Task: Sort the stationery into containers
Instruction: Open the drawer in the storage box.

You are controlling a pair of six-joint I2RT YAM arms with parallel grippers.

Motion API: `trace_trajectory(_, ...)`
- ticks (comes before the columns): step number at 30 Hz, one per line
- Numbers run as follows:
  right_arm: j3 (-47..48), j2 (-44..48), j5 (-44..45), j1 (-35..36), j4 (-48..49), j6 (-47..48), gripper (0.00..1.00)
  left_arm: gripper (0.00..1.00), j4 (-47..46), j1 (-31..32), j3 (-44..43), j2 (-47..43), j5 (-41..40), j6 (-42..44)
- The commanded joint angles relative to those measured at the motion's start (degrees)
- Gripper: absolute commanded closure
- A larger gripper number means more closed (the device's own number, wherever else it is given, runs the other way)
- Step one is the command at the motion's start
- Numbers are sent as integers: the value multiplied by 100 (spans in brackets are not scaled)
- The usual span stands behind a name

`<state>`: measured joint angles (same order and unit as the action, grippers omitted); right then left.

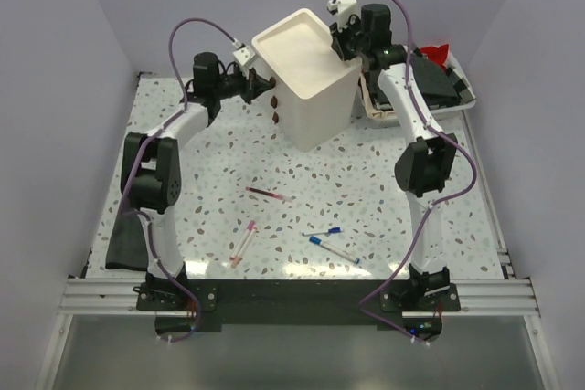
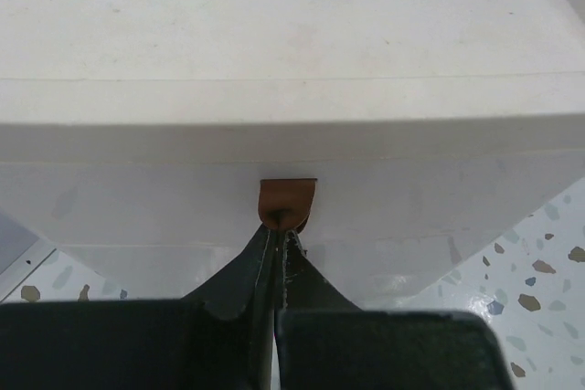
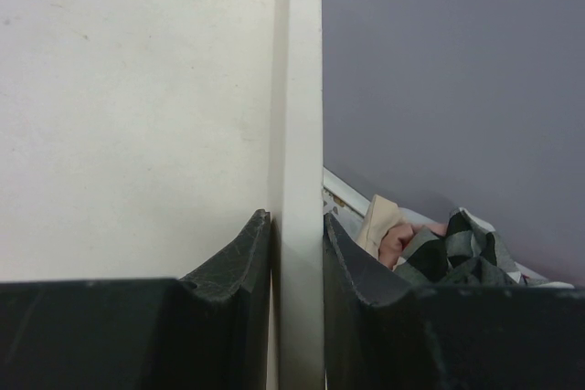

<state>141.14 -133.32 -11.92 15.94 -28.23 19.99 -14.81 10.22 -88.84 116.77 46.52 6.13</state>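
Top drawer's handle (image 2: 288,191), a small brown tab on the front of the cabinet (image 1: 306,79), is pinched at the tips of the left gripper (image 2: 281,228). Its jaws are seen closed right down on the tab, w/ nothing else held.

The cabinet is stood at far centre of the table (image 1: 384,198), w/ its handled face turned left. The drawer's slide axis is therefore judged to run left-right, in line w/ the left wrist, so a straight pull to the left is called for, no twist. A second handle (image 1: 276,99) and a third handle (image 1: 277,118) are seen just below the grip, untouched.

On the cabinet's far right corner, the top rim is straddled by the right gripper (image 3: 297,226), one finger inside, one outside. Both are pressed to the thin wall, so it's judged to be a brace vs. the pull.

The stationery is left on the near half, well apart from both grippers: maroon pen (image 1: 268,193) closest to the cabinet, pink pen (image 1: 245,242) nearer the left arm, and two blue-capped pens (image 1: 334,250) nearer the right.
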Motion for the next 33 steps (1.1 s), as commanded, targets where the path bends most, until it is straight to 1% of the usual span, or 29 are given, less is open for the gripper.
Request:
trace_trajectory(1, -394, -599, -355, 585, -1273, 436, 100, 100, 320, -134, 243, -663, 138, 160)
trace_trajectory(6, -412, -634, -311, 585, -1273, 462, 100, 100, 891, -275, 744, -1366, 120, 721)
trace_trajectory(8, -412, -660, -276, 576, -1273, 471, 100, 100, 1171, -301, 885, -1525, 120, 845)
trace_trajectory(12, -403, -678, -267, 568, -1255, 488, 100, 100, 1384, -336, 1455, -2051, 41, 1030)
trace_trajectory(18, -421, -661, -267, 568, -1273, 515, 100, 100, 1472, -406, 2195, -2737, -319, 1197)
trace_trajectory(20, -438, -634, -275, 568, -1282, 524, 100, 100, 1796, -512, 2379, -2826, -502, 1399)
trace_trajectory(25, -447, -625, -249, 568, -1273, 532, 100, 100, 1788, -854, 2582, -3011, -758, 1584)
trace_trajectory(33, -447, -608, -170, 576, -1247, 506, 100, 100, 1964, -925, 2564, -3274, -838, 1646)
